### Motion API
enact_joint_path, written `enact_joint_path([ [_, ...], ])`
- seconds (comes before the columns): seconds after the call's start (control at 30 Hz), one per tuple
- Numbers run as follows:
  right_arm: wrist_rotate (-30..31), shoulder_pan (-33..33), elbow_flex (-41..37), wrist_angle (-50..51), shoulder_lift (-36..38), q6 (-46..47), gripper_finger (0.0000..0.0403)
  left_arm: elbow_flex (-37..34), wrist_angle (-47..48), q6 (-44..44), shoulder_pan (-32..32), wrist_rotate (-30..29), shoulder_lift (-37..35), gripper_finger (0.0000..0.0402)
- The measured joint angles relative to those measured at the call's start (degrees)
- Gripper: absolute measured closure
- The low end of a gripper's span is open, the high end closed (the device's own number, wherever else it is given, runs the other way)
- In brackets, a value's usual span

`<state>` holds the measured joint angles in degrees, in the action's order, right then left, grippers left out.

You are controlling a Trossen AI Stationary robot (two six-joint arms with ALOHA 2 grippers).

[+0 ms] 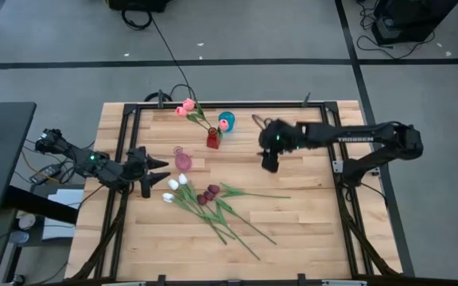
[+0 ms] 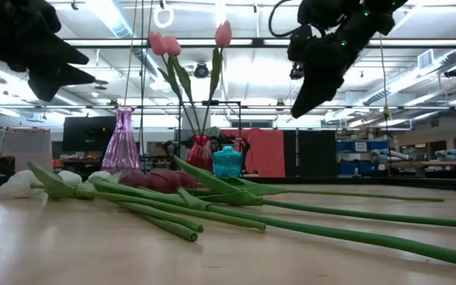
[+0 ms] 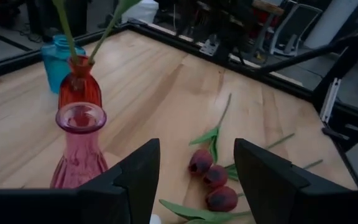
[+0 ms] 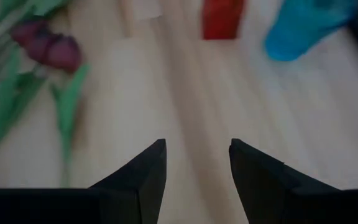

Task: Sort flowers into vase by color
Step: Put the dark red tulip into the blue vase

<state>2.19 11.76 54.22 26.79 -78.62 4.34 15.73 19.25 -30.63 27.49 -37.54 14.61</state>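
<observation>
1. Nearest the table's front edge, we see the loose flowers [image 1: 213, 202] lying on the wooden table [image 1: 308, 230], stems fanned out; white heads [image 1: 173, 187] sit beside maroon heads [image 1: 207, 194].
2. Our left gripper [image 1: 154, 171] hovers just beside the white heads, fingers spread and holding nothing.
3. Close ahead of it stands the empty pink vase [image 1: 183, 160].
4. Our right gripper [image 1: 269, 161] hangs above bare wood, well apart from the stems, its fingers parted and empty.
5. Farther back, the red vase [image 1: 212, 139] holds the pink tulips [image 1: 186, 107], with the blue vase [image 1: 226, 121] just beside it.
</observation>
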Motion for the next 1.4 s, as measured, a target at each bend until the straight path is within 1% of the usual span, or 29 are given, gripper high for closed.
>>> enact_joint_path([
  [0.1, 0.6, -5.16, -1.45, -4.59, -2.41, 5.63, 0.0218, 0.0, 2.43, -0.29, 0.0, -0.39, -0.02, 0.0191],
  [0.2, 0.24, -10.55, -1.73, -10.12, -6.76, 10.19, 0.0218, -0.02, 5.86, -3.86, 0.0, -3.84, 0.21, 0.0191],
  [0.27, 0.41, -13.59, -0.8, -12.58, -10.08, 11.78, 0.0218, -0.07, 6.86, -5.87, -0.02, -4.61, 0.56, 0.0191],
  [0.4, 5.24, -18.25, 3.17, -13.02, -16.07, 12.61, 0.0218, -0.11, 6.63, -7.15, 0.04, -3.96, 1.61, 0.0191],
  [0.47, 5.5, -19.37, 5.56, -12.18, -18.53, 12.61, 0.0218, -0.11, 5.95, -7.15, 0.04, -3.95, 2.13, 0.0191],
  [0.6, 5.19, -19.79, 10.81, -3.4, -22.94, 12.6, 0.0218, -0.11, 5.6, -7.16, 0.04, -3.93, 2.32, 0.0191],
  [0.7, 3.32, -19.38, 14.24, 4.68, -26.34, 12.58, 0.0219, -0.11, 5.2, -7.57, 0.04, -3.93, 2.32, 0.0191],
  [0.9, 1.81, -19.22, 19.24, 13.67, -31.76, 9.98, 0.0236, -0.11, 4.4, -7.58, 0.04, -3.95, 2.32, 0.0191],
  [1.0, -0.01, -18.86, 20.53, 14.6, -33.82, 8.64, 0.0248, -0.11, 4.4, -7.32, 0.02, -4.42, 2.32, 0.0191],
  [1.1, -0.31, -18.57, 21.15, 14.92, -35.68, 7.53, 0.0259, -0.11, 4.46, -7.28, 0.0, -5.56, 2.32, 0.0191],
  [1.23, -0.27, -18.05, 21.86, 15.76, -36.34, 6.74, 0.0277, -0.11, 4.6, -7.24, 0.0, -6.1, 2.33, 0.0191],
  [1.4, -0.53, -17.53, 21.85, 15.75, -36.36, 7.62, 0.0317, -0.11, 4.6, -7.19, 0.0, -6.07, 2.32, 0.0191],
])
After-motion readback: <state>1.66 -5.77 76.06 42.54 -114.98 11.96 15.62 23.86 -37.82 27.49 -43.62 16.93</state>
